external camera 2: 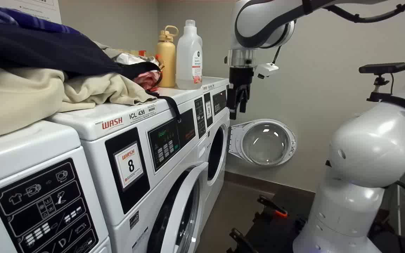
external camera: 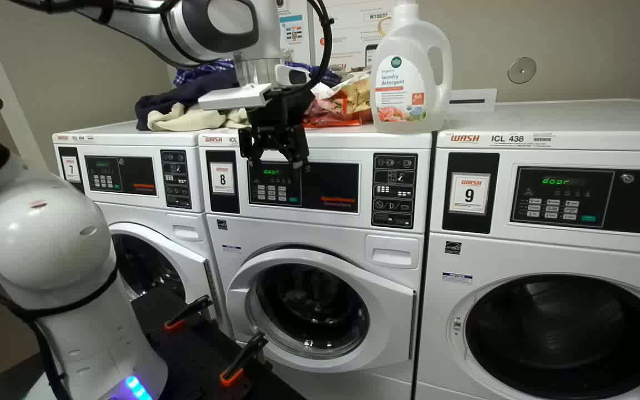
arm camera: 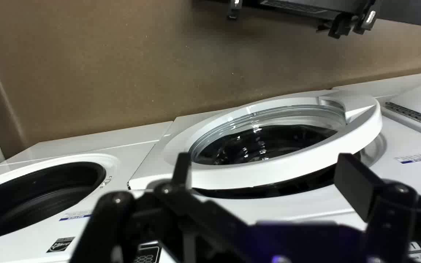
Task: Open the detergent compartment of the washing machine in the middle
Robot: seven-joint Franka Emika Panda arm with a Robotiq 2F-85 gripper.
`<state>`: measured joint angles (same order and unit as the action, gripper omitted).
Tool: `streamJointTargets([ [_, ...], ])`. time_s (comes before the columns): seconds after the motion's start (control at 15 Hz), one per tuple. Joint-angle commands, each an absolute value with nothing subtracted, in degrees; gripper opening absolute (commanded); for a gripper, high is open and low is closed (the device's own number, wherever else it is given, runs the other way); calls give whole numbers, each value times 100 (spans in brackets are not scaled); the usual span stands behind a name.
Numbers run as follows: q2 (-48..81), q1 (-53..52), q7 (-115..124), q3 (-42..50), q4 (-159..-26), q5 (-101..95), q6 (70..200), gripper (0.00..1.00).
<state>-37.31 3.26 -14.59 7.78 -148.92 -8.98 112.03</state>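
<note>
The middle washing machine [external camera: 309, 226], a white front-loader with card "8", shows in both exterior views [external camera 2: 164, 181] and in the wrist view [arm camera: 283, 210]. Its detergent compartment [external camera: 392, 251] is a shut white drawer with a recessed handle, below the right end of the control strip. In the wrist view the drawer is hidden, seemingly behind the gripper. My gripper [external camera: 275, 160] points down in front of the control panel, above and left of the drawer in that exterior view. It is open and empty, also in an exterior view [external camera 2: 238, 109] and the wrist view [arm camera: 263, 160].
The middle machine's round door [external camera: 311, 366] stands ajar below the drawer. Machine 9's door [external camera 2: 267, 142] is swung wide open. Clothes [external camera: 186, 103] and a detergent bottle [external camera: 409, 72] stand on top. A black platform with clamps [external camera: 245, 358] is beside the arm's base.
</note>
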Motion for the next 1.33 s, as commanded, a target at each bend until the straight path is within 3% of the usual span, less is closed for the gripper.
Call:
streamJointTargets([
  [0.0, -3730, 327, -1460, 775, -14883, -894, 11190, 100],
  [0.6, -3103, 136, -1674, 1286, -14634, 598, 10425, 100],
  [1.27, -1305, 318, -2406, 2030, -13848, 3340, 9427, 100],
])
